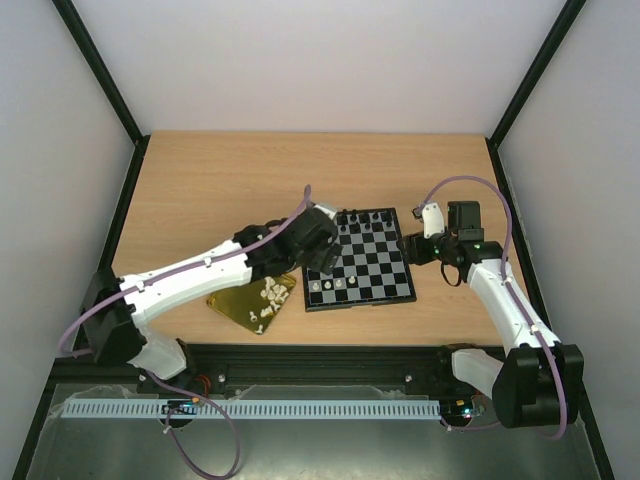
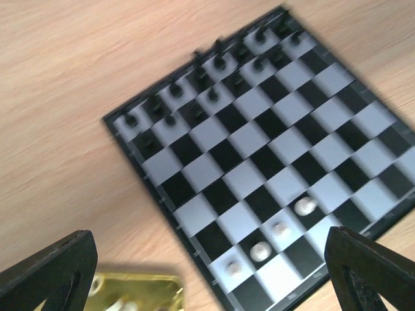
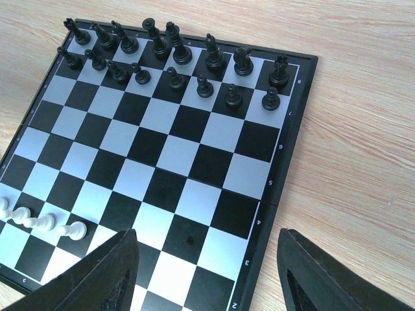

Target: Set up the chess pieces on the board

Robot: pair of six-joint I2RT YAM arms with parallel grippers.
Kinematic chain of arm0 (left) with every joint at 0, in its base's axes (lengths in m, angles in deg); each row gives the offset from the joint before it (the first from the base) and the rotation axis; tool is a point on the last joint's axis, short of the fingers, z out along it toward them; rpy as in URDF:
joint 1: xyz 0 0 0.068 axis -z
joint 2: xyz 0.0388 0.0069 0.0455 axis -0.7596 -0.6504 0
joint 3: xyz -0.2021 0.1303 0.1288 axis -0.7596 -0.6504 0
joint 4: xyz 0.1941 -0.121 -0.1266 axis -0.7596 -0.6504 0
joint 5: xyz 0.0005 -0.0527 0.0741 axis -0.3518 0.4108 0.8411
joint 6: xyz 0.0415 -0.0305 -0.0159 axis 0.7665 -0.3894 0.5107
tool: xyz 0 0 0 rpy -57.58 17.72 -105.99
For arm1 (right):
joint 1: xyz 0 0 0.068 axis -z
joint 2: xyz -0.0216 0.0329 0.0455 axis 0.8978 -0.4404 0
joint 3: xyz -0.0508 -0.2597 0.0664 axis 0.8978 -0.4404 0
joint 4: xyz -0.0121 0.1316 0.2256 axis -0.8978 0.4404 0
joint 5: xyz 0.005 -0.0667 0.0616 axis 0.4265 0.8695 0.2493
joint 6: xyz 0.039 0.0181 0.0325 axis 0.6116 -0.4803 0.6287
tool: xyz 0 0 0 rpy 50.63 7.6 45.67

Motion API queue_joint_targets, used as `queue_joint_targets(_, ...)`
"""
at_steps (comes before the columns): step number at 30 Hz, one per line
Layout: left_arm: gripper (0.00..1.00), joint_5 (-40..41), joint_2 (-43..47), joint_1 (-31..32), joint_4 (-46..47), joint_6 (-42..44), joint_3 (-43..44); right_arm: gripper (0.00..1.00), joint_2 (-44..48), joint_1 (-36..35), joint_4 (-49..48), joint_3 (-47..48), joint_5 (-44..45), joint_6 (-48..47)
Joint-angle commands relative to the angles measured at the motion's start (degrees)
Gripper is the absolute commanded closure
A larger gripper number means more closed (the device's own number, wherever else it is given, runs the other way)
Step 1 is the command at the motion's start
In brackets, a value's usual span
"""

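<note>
The board (image 1: 378, 262) lies mid-table with black chessmen (image 1: 365, 222) on its two far rows. Several white chess pieces (image 1: 338, 284) stand in a line on its near left squares, also seen in the left wrist view (image 2: 280, 228) and the right wrist view (image 3: 45, 222). More white pieces (image 1: 268, 292) lie in the gold tray (image 1: 240, 308). My left gripper (image 1: 322, 262) hovers over the board's (image 2: 259, 129) left edge, open (image 2: 207, 272) and empty. My right gripper (image 1: 415, 248) hangs open (image 3: 207, 278) over the board's (image 3: 194, 155) right edge, holding nothing.
The gold tray (image 2: 139, 288) sits just left of the board's near corner. Black frame posts and white walls enclose the wooden table (image 1: 220, 190). A black rail (image 1: 320, 355) runs along the near edge.
</note>
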Motion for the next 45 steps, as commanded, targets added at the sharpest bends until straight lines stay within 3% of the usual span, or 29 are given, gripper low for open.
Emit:
queue_joint_targets(1,0.01,8.9,7.0,-0.7,0.1,-0.4,-8.7,0.39,0.7,0.3,1.5,-0.4,-1.3,-0.8)
queue_joint_targets(4,0.01,7.6,12.0,-4.0,3.0,-3.1,-14.3,0.39,1.1,0.3,1.8,-0.4,-1.6,-0.9)
queue_joint_targets(6,0.01,11.3,11.5,-8.6,-3.6,-12.9,-15.2,0.39,1.6,0.3,2.0,-0.5,-3.3,-1.3)
queue_joint_targets(7,0.01,8.9,10.4,-11.6,-5.6,-14.0,-15.0,0.38,2.1,0.3,2.1,-0.6,-4.4,-1.6)
queue_joint_targets(11,0.04,1.6,9.2,-16.6,-6.2,-11.2,-18.3,0.37,4.1,0.3,2.1,-1.0,-6.7,-3.3)
queue_joint_targets(16,0.45,-12.7,13.2,-21.4,-0.6,-11.2,-26.4,0.35,6.7,0.3,1.7,-2.2,-9.5,-4.4)
queue_joint_targets(19,0.69,-16.1,12.8,-21.7,0.0,-12.1,-28.4,0.35,6.4,0.3,1.5,-2.3,-9.2,-4.2)
queue_joint_targets(28,0.7,-18.9,10.2,-20.7,2.1,-12.2,-31.7,0.35,3.5,0.3,2.1,-1.6,-7.1,-3.6)
queue_joint_targets(35,0.71,-15.2,6.8,-19.7,0.4,-13.2,-31.0,0.35,3.5,0.3,2.0,-1.6,-7.1,-3.6)
queue_joint_targets(39,0.77,-15.2,5.4,-19.7,0.5,-12.8,-31.0,0.35,3.5,0.3,2.1,-1.6,-7.1,-3.6)
queue_joint_targets(45,0.78,-15.4,4.0,-19.7,1.7,-12.5,-30.7,0.35,3.3,0.3,2.2,-1.6,-7.1,-3.6)
